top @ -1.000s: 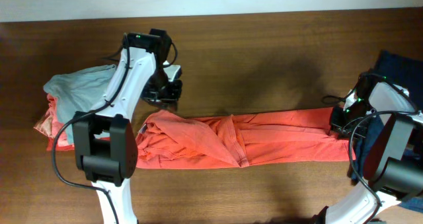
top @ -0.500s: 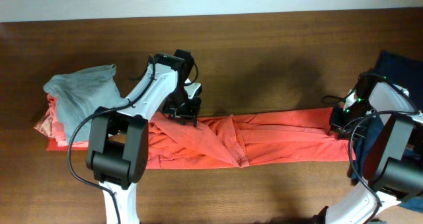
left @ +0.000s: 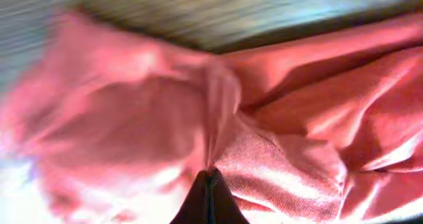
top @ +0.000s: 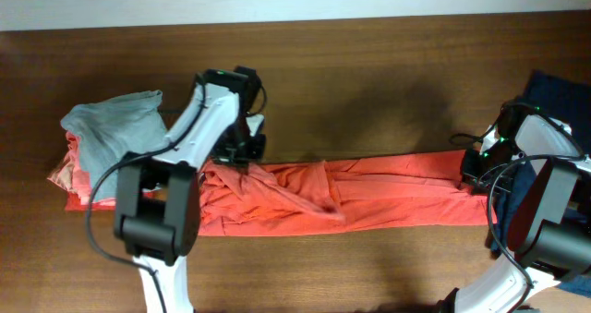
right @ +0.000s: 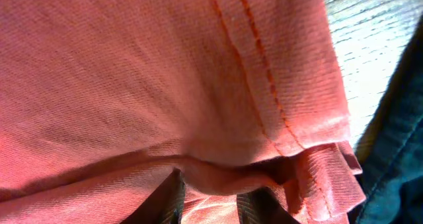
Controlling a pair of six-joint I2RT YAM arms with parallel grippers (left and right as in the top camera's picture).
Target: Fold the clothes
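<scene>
- Red shirt [top: 388, 191]: stretched into a long band across the table [top: 369, 73], left to right, with an arm at each end. The right half lies flat; the left half is bunched and creased.
- Shirt edges: the far edge runs nearly straight from the middle to the right end. The near edge lies roughly parallel to the table's front edge, with a strip of bare wood between them.
- Hem [right: 264, 85]: in the right wrist view, two rows of stitching run along the shirt's folded end, which is ruffled at the corner.
- Left gripper [top: 242, 152]: jaws pressed together on a pleat at the bunched left end's far edge. The left wrist view is blurred, but a ridge of cloth rises from the fingertips [left: 210, 187].
- Right gripper [top: 473, 173]: part open over a fold at the shirt's right end, with cloth between the two fingers [right: 173, 199].
- Grey shirt [top: 115, 124]: crumpled, on top of the red pile [top: 74, 179] at the left, just beside the left arm.
- Navy garment [top: 559, 91]: at the right edge of the table, behind the right arm and close to the hem.
- Open room: broad bare wood behind the shirt, between the arms.
</scene>
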